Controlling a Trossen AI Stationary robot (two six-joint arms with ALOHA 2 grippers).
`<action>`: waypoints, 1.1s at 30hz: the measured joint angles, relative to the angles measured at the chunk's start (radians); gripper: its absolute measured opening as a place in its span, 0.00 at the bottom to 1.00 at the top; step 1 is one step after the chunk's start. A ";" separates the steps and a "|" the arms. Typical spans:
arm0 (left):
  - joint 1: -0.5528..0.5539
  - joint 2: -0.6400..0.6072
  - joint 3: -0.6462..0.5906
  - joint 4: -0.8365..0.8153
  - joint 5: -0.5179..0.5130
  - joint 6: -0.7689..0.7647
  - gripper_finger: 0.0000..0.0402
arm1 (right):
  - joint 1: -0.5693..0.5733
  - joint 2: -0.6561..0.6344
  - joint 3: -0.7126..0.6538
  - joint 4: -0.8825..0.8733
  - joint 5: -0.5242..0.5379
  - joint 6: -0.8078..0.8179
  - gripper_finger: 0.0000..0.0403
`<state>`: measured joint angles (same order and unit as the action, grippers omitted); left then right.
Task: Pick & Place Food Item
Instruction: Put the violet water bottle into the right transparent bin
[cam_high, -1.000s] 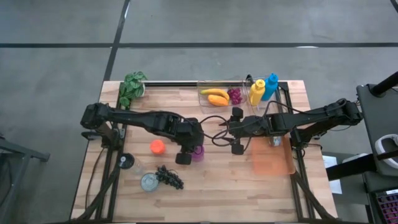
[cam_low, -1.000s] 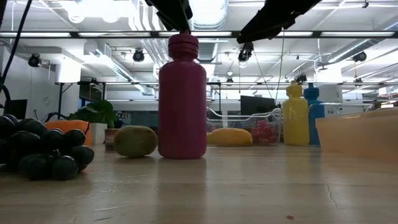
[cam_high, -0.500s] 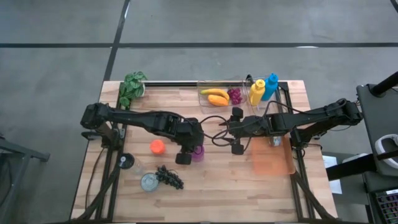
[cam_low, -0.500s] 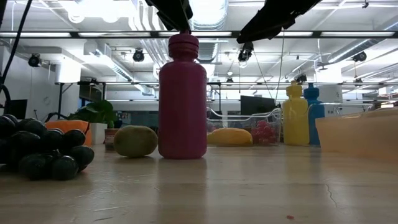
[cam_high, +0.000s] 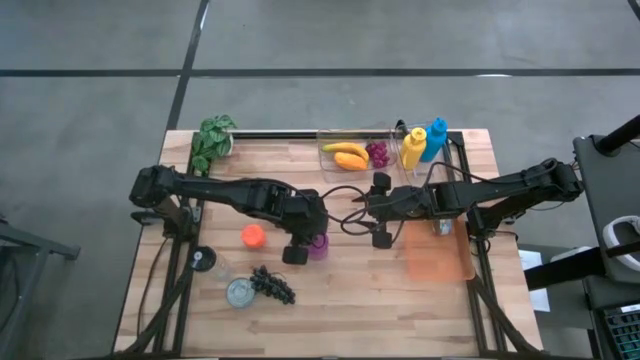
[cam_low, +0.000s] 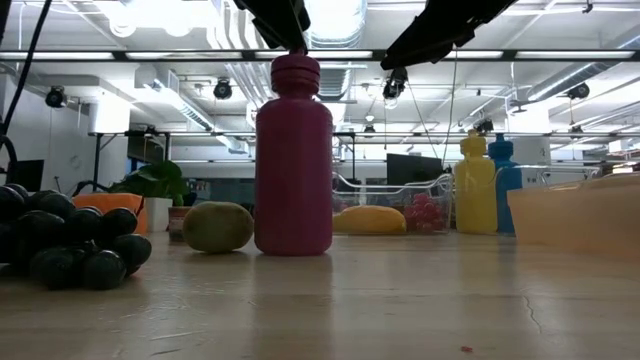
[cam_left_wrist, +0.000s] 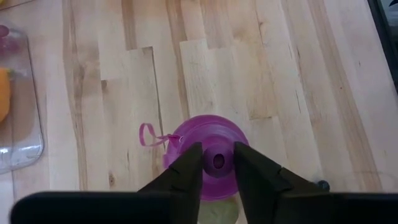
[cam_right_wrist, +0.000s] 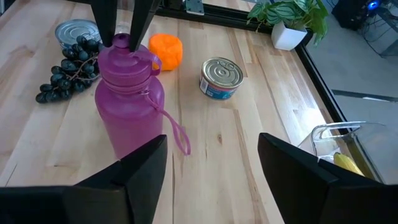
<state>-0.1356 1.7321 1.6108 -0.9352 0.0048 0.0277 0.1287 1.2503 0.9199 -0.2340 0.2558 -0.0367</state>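
Left gripper (cam_left_wrist: 216, 163): poised over the purple bottle (cam_high: 317, 245), its two fingers (cam_left_wrist: 186, 168) narrowly parted either side of the bottle's small cap (whether they actually pinch the cap, I cannot tell).
Right gripper (cam_high: 380, 211): hangs above the table's middle, just right of the bottle, fingers (cam_right_wrist: 143, 168) spread wide with nothing between them.
Purple bottle: upright near the centre of the wooden table (cam_high: 350, 290), a thin loop strap hanging from its neck.
Orange fruit (cam_high: 253, 236): on the table left of the bottle, a little apart from it.
Dark grapes (cam_high: 272, 284): on the near left part of the table, touching a tin can (cam_high: 239, 292) on their left.
Green fruit (cam_low: 217, 227): seen in the low view beside the bottle's base (it is hidden under the arm from above).
Second can (cam_right_wrist: 220, 78): upright, near the orange fruit in the right wrist view.
Clear tray (cam_high: 354, 139): at the far edge, holding yellow fruit (cam_high: 346, 154) and reddish grapes (cam_high: 378, 154).
Squeeze bottles: yellow bottle (cam_high: 413, 148) and blue bottle (cam_high: 434, 139), side by side right of the clear tray.
Orange bin (cam_high: 436, 254): right side of the table.
Potted plant (cam_high: 212, 141): far left corner.
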 joint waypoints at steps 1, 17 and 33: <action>0.000 0.000 0.000 0.000 0.000 0.000 0.25 | 0.000 0.000 0.000 0.000 0.000 0.000 0.61; 0.000 -0.015 0.000 0.000 -0.012 0.072 0.35 | 0.000 0.000 0.000 0.000 0.000 0.000 0.64; 0.018 -0.170 0.001 -0.013 -0.023 0.081 0.34 | 0.000 0.002 -0.010 0.006 -0.002 -0.009 0.61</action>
<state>-0.1181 1.5621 1.6115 -0.9484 -0.0185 0.1083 0.1287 1.2518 0.9099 -0.2282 0.2543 -0.0457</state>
